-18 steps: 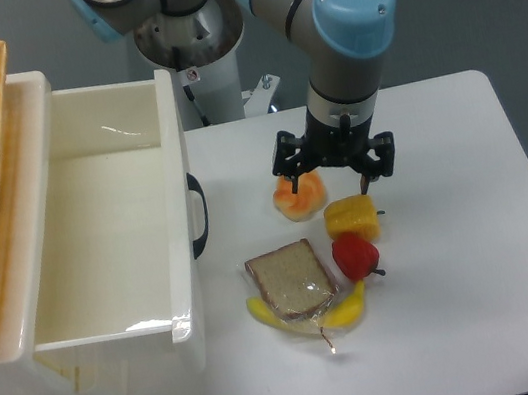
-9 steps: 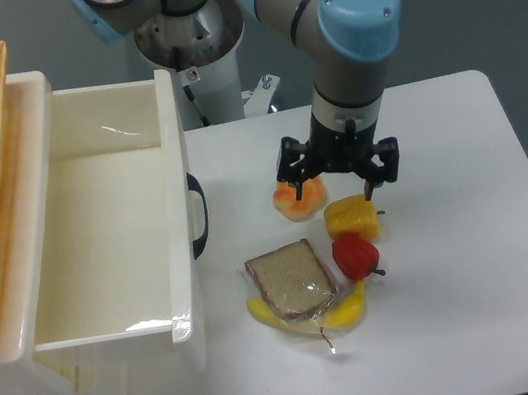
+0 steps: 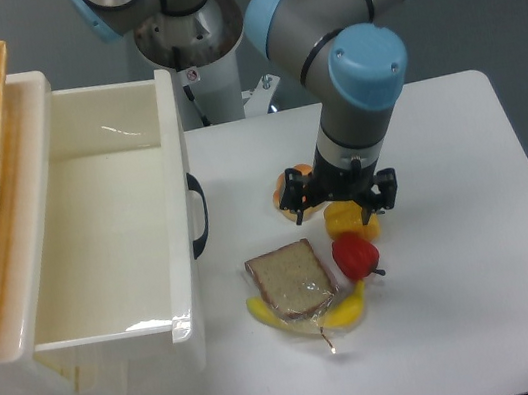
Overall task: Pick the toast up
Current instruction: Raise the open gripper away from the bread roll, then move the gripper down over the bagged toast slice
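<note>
The gripper (image 3: 339, 201) hung wide open and empty over the bun (image 3: 288, 193) and a yellow piece (image 3: 352, 217). The toast (image 3: 291, 280) lay on the bench (image 3: 456, 256) on top of the banana (image 3: 310, 318), close beside a red fruit (image 3: 356, 255).

Single fixed camera, high, facing table (image 3: 476, 253).

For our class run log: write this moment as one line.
phase: approach | hand: open, above yellow food | toast: on table, untouched, lying over banana
</note>
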Motion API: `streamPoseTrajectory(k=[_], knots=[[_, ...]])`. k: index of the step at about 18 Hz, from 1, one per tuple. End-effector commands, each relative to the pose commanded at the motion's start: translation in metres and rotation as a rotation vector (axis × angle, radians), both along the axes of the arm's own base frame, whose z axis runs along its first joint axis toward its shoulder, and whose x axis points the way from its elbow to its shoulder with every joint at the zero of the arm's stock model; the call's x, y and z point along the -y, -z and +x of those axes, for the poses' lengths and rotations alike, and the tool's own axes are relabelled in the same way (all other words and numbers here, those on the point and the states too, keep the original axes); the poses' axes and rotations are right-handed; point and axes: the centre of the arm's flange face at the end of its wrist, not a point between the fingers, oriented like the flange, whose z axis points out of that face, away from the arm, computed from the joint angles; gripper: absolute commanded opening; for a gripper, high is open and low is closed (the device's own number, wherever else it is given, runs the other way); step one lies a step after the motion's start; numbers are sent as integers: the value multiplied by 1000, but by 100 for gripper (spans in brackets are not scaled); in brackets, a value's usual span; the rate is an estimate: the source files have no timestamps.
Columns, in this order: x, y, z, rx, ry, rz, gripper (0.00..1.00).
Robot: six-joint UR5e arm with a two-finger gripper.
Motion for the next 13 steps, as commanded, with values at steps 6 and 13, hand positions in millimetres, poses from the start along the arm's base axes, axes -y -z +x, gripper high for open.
streamPoseTrajectory(k=[6,13], knots=[[-5,11,-2,21,157,43,100],[-14,48,-32,118,249,184,100]])
